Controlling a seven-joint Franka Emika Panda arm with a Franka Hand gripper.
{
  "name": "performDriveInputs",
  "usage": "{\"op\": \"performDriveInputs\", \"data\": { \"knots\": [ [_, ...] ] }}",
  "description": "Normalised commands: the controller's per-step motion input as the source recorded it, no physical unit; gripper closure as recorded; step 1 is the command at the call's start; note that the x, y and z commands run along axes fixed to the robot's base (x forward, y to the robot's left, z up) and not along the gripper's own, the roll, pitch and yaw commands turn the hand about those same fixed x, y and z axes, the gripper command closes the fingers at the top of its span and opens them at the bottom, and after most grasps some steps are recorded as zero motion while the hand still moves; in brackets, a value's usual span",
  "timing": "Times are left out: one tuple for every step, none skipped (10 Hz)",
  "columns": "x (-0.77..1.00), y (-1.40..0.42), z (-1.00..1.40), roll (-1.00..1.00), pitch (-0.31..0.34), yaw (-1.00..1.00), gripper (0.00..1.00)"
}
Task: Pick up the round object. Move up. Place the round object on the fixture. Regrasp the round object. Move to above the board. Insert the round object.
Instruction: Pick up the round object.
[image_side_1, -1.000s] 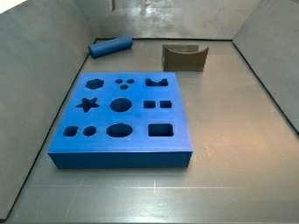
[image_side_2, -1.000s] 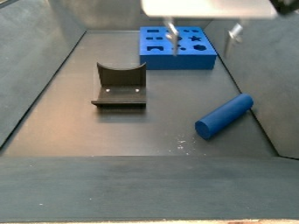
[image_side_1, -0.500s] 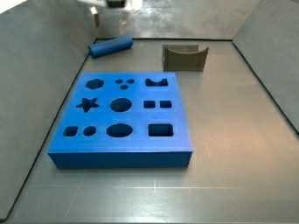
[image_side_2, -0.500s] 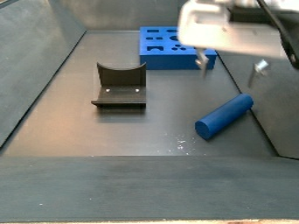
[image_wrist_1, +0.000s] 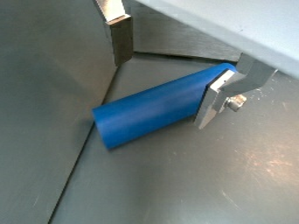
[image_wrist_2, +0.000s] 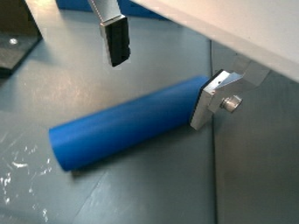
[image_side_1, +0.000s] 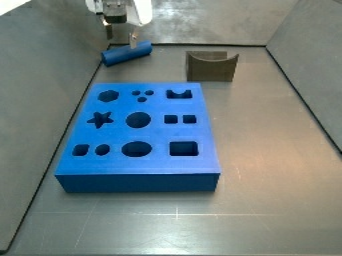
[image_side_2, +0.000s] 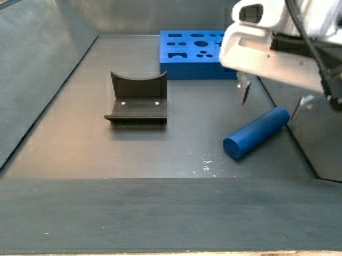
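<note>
The arm reaches down at the far corner of the enclosure, with the gripper (image_side_1: 124, 40) low over the smooth blue cylinder peg, the round object (image_side_1: 128, 53). In both wrist views the two flat silver fingers stand spread wide, released and holding nothing: one finger (image_wrist_2: 114, 37) with its dark pad hangs clear on one side of the peg, while the opposite finger (image_wrist_2: 214, 99) sits against the peg's far end on the other side. The peg (image_wrist_1: 158, 111) lies on its side on the grey floor between the two fingers, close to the seam where the floor meets the sloping grey wall (image_wrist_1: 47, 79). In a side view the white body of the gripper (image_side_2: 277, 88) hides part of the blue board, and the peg (image_side_2: 255, 133) lies slanted next to the right wall.

Away from the fingers, the small dark brown-grey block with a curved notch in its top, the fixture (image_side_2: 136, 98), stands alone on the floor, well apart from the peg. The large thick blue slab with differently shaped holes, the board (image_side_1: 140, 135), lies flat in the middle of the floor, its holes all unfilled. Nothing lies between the fingers and the peg.
</note>
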Motion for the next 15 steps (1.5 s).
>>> {"op": "performDriveInputs", "data": {
  "knots": [
    [0.0, 0.33, -0.31, -0.36, -0.229, -0.32, 0.0],
    [0.0, 0.29, -0.28, -0.39, -0.221, -0.31, 0.0],
    [0.0, 0.23, -0.23, -0.43, -0.237, -0.31, 0.0],
    [0.0, 0.21, -0.2, -0.45, -0.237, -0.31, 0.0],
    [0.0, 0.16, -0.25, -0.43, -0.2, -0.28, 0.0],
    [0.0, 0.0, -0.47, -0.33, -0.013, -0.27, 0.0],
    [0.0, -0.08, -0.5, -0.29, 0.017, -0.34, 0.0],
    [0.11, -0.29, -0.52, -0.25, 0.013, -0.35, 0.0],
    [0.19, -0.43, -0.72, -0.15, -0.049, -0.25, 0.0],
    [0.17, -0.41, -0.55, -0.2, -0.179, -0.27, 0.0],
    [0.17, -0.33, -0.5, -0.27, -0.193, -0.28, 0.0],
    [0.12, -0.08, -0.35, -0.37, -0.2, -0.27, 0.0],
    [0.0, 0.0, -0.22, -0.44, -0.204, -0.29, 0.0],
    [0.0, 0.15, -0.15, -0.48, -0.187, -0.19, 0.0],
    [0.0, 0.24, -0.17, -0.47, -0.187, -0.12, 0.0]
  ]
}}
